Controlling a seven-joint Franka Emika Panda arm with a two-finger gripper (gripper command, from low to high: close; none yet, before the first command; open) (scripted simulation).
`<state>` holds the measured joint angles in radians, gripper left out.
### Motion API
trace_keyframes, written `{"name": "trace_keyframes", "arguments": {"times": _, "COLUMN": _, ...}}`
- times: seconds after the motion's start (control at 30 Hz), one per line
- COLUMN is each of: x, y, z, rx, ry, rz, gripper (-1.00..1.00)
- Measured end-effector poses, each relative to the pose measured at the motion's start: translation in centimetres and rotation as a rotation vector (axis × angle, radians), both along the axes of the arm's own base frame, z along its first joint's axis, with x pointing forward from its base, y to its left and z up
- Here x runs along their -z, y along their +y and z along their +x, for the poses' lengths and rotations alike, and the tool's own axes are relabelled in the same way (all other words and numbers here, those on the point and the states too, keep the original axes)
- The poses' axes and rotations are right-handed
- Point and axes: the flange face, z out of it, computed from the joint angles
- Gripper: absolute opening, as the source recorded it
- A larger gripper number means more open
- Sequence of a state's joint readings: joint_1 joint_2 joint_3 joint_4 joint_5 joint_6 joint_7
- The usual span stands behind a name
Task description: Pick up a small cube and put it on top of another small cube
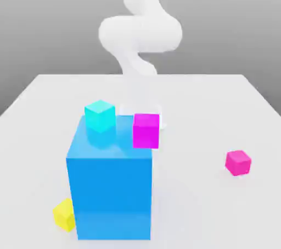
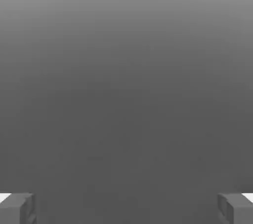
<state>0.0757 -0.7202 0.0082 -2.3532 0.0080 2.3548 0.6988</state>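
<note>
White table (image 1: 219,209): yellow cube (image 1: 64,214) half hidden behind blue cube (image 1: 110,190); tool (image 2: 126,209) fingers spread apart.

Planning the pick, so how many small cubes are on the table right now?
4: cyan small cube atop the big blue cube; fuchsia small cube at its far right edge; hot-pink small cube on the exterior view's right; yellow small cube front left. Others may hide behind the blue cube.

No readable text, labels, brands, numbers or signs on any surface
</note>
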Motion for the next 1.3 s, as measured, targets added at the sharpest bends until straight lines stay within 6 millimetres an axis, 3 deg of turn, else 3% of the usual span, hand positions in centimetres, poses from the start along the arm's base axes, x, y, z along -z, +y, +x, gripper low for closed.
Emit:
{"name": "trace_keyframes", "arguments": {"times": 0.13, "x": 9.8, "y": 7.0, "z": 3.2, "rx": -0.300, "ry": 0.126, "rz": -0.131, "gripper": 0.00}}
{"name": "trace_keyframes", "arguments": {"times": 0.3, "x": 21.6, "y": 15.1, "z": 2.5, "rx": -0.665, "ry": 0.253, "rz": -0.285, "gripper": 0.00}}
{"name": "trace_keyframes", "arguments": {"times": 0.4, "x": 28.5, "y": 19.3, "z": -0.1, "rx": -0.889, "ry": 0.319, "rz": -0.376, "gripper": 0.00}}
{"name": "trace_keyframes", "arguments": {"times": 0.5, "x": 35.1, "y": 22.4, "z": -3.9, "rx": -1.117, "ry": 0.380, "rz": -0.466, "gripper": 0.00}}
{"name": "trace_keyframes", "arguments": {"times": 0.63, "x": 43.1, "y": 25.2, "z": -11.1, "rx": -1.447, "ry": 0.450, "rz": -0.591, "gripper": 0.00}}
{"name": "trace_keyframes", "arguments": {"times": 0.7, "x": 46.2, "y": 25.5, "z": -13.9, "rx": -1.570, "ry": 0.476, "rz": -0.638, "gripper": 0.00}}
{"name": "trace_keyframes", "arguments": {"times": 0.9, "x": 52.1, "y": 24.9, "z": -14.1, "rx": -1.586, "ry": 0.492, "rz": -0.641, "gripper": 0.00}}
{"name": "trace_keyframes", "arguments": {"times": 0.93, "x": 52.9, "y": 24.9, "z": -14.1, "rx": -1.586, "ry": 0.492, "rz": -0.641, "gripper": -1.00}}
{"name": "trace_keyframes", "arguments": {"times": 1.17, "x": 53.0, "y": 24.8, "z": -14.2, "rx": -1.586, "ry": 0.493, "rz": -0.642, "gripper": -1.00}}
{"name": "trace_keyframes", "arguments": {"times": 1.3, "x": 49.9, "y": 24.9, "z": -14.1, "rx": -1.586, "ry": 0.493, "rz": -0.643, "gripper": -1.00}}
